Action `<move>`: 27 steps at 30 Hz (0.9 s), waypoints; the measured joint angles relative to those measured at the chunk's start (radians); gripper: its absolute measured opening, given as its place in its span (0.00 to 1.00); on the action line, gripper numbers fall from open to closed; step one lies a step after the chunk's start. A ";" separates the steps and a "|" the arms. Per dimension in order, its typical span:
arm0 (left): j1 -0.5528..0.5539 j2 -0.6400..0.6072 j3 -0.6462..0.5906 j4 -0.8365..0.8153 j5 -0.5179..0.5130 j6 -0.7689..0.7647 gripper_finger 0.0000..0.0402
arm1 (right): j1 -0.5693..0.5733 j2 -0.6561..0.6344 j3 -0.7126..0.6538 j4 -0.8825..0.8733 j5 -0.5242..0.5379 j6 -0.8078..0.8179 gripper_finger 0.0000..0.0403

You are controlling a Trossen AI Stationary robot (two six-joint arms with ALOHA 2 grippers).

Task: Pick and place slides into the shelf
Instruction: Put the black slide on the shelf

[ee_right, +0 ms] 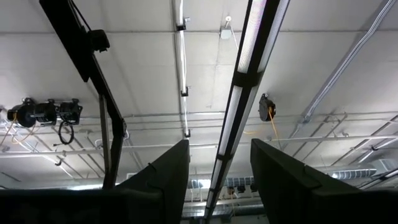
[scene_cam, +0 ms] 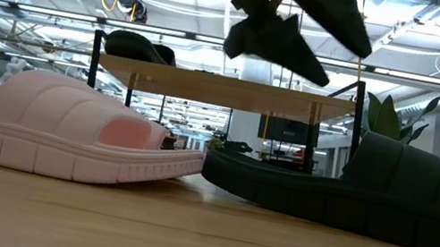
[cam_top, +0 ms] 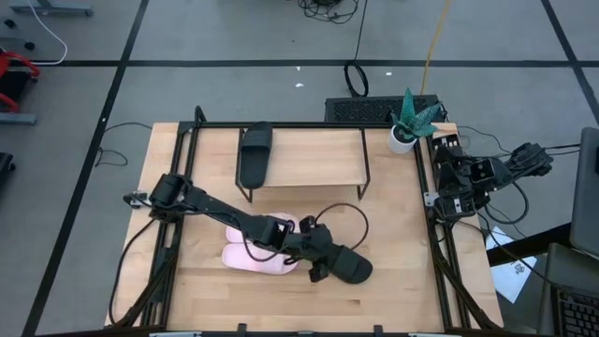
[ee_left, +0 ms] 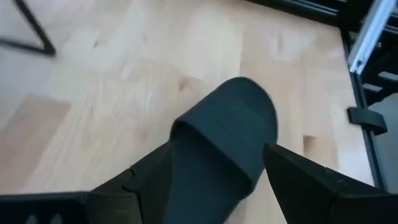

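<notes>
left gripper (cam_top: 323,265) spread wide, above black slide (cam_top: 348,265) on table (cam_top: 393,300); right gripper (ee_right: 217,168) parted, empty.

We see a light wooden counter (cam_top: 393,234) standing on a grey floor (cam_top: 234,37) crossed by dark lines. A small potted plant (cam_top: 412,120) sits at the counter's far right corner, with a black keyboard (cam_top: 360,109) on the floor just behind it and loose cables (cam_top: 356,80) nearby. Papers (cam_top: 515,271) lie on the floor to the right. Overhead we find a white ceiling with long strip lights (ee_right: 249,68), pipes and hanging cable reels (ee_right: 266,107).
</notes>
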State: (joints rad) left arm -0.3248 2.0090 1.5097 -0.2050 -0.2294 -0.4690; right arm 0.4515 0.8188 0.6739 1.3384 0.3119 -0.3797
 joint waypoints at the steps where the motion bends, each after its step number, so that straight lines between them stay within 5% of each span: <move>1: -0.004 0.000 0.000 0.004 -0.004 0.005 0.61 | 0.000 0.000 0.000 -0.004 0.000 0.000 0.40; 11: -0.027 0.004 0.001 -0.005 -0.013 0.232 0.61 | 0.000 0.000 0.000 -0.046 0.000 0.040 0.40; 14: -0.038 0.004 0.001 -0.062 -0.088 0.252 0.61 | 0.000 0.000 0.000 -0.102 -0.001 0.085 0.40; 20: -0.054 -0.073 0.001 -0.359 -0.306 0.133 0.61 | 0.049 0.001 0.000 -0.228 -0.055 0.102 0.40; 27: -0.094 -0.221 0.001 -0.702 -0.445 -0.063 0.61 | 0.150 0.013 0.000 -0.468 -0.048 0.165 0.40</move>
State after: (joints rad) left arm -0.4183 1.7884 1.5108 -0.9068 -0.6742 -0.5319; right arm 0.6019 0.8322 0.6739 0.8701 0.2640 -0.2150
